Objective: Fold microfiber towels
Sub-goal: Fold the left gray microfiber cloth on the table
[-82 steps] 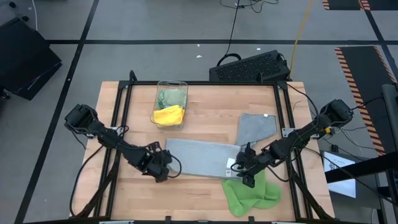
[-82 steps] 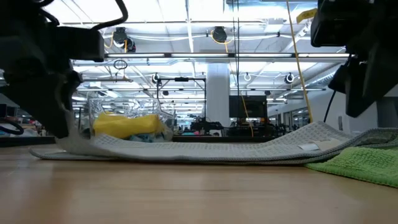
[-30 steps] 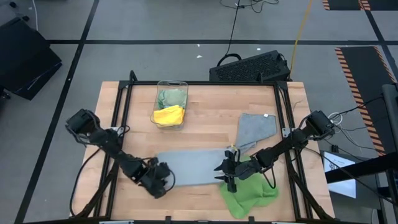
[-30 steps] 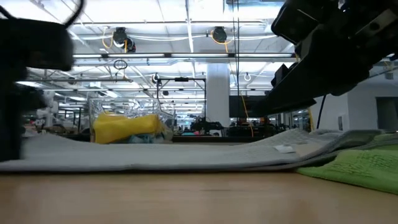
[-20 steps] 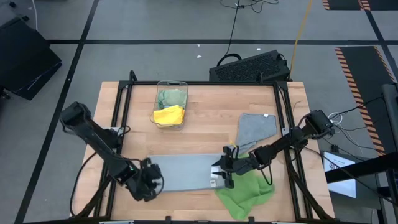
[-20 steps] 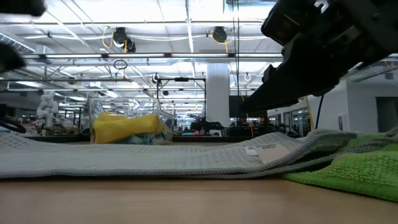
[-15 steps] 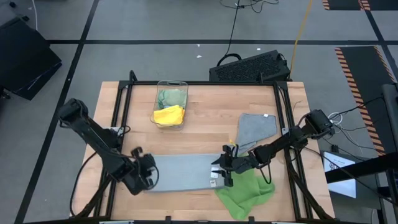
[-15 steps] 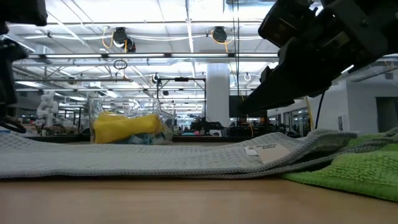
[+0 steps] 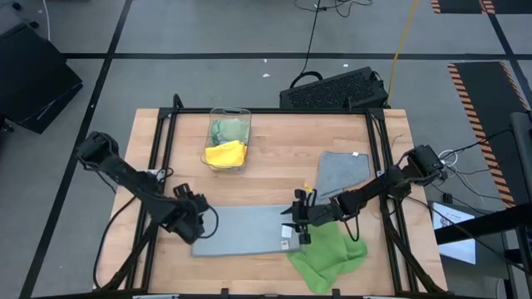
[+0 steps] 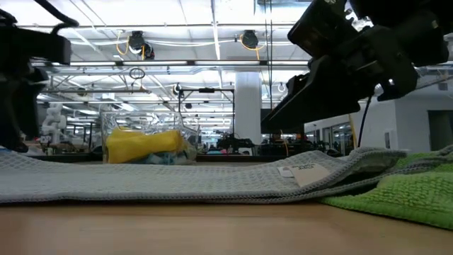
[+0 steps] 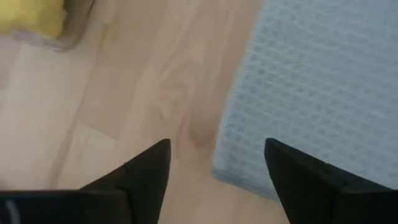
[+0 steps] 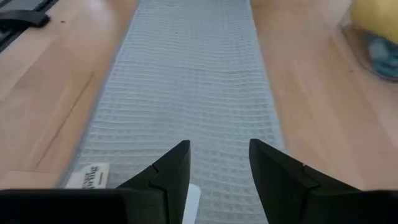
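Here's the grey towel (image 9: 243, 230) lying flat on the front of the desk (image 9: 274, 166), folded into a long strip, edges fairly square, white tag (image 9: 287, 232) showing at its right end. The left gripper (image 9: 193, 218) sits at the strip's left end with its fingers (image 11: 147, 171) spread and nothing between them; in its wrist view the towel's corner lies on the wood just beyond the tips, apart from them. Looks like a let-go, but that's my read.

Over on the other end, the right gripper (image 9: 299, 223) hovers by the tagged edge. Its wrist view shows two dark fingers (image 12: 171, 165) parted over the cloth, and I can't see any fabric pinched between them, so call it part-open and holding nothing visible.

What else? A second grey towel (image 9: 342, 172) lies loosely folded toward the desk's right side, its shape uneven. A bright green towel (image 9: 327, 256) is crumpled at the front right, touching the strip's right end. In the clear bin (image 9: 229, 137) at the back sit a yellow towel (image 9: 225, 153) and a pale green one (image 9: 227, 129), both bunched up.

Scorecard: early going. One towel is mid-fold and likely needs a fold across its length, the rest are still waiting.
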Motion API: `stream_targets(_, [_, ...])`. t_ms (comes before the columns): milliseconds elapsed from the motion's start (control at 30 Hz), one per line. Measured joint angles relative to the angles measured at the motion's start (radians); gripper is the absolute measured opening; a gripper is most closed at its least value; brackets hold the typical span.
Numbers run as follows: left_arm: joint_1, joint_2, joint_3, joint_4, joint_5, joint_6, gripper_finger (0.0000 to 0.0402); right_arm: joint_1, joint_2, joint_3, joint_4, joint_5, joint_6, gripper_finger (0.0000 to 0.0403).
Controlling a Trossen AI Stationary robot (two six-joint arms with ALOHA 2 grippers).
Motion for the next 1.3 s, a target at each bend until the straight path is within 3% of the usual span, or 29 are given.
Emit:
stream_targets(233, [0.124, -0.010, -0.070, 0.048, 0.137, 0.164, 0.0255, -0.038, 0.000, -0.001, 0.008, -0.118, -0.050, 0.0155])
stream_targets(467, [0.210, -0.089, -0.209, 0.291, 0.275, 0.227, 0.0215, -0.032, 0.000, -0.001, 0.003, -0.118, -0.029, 0.0155])
stream_targets(600, [0.206, -0.111, -0.238, 0.313, 0.288, 0.227, 0.0151, -0.030, 0.000, -0.001, 0.010, -0.115, 0.008, 0.0155])
stream_targets(767, [0.187, -0.148, -0.242, 0.298, 0.302, 0.242, 0.0036, -0.030, 0.000, -0.002, 0.102, -0.113, 0.088, 0.0155])
stream_targets(833, [0.187, -0.173, -0.244, 0.283, 0.306, 0.227, 0.0012, -0.033, 0.000, 0.000, 0.153, -0.113, 0.140, 0.0155])
stream_targets(1067, [0.189, -0.212, -0.170, 0.264, 0.280, 0.228, 0.0006, -0.098, 0.000, 0.055, 0.166, -0.112, 0.230, 0.0155])
stream_targets(1300, [0.196, -0.211, -0.067, 0.180, 0.276, 0.186, 0.0011, -0.208, 0.012, 0.200, 0.063, -0.249, 0.099, 0.0188])
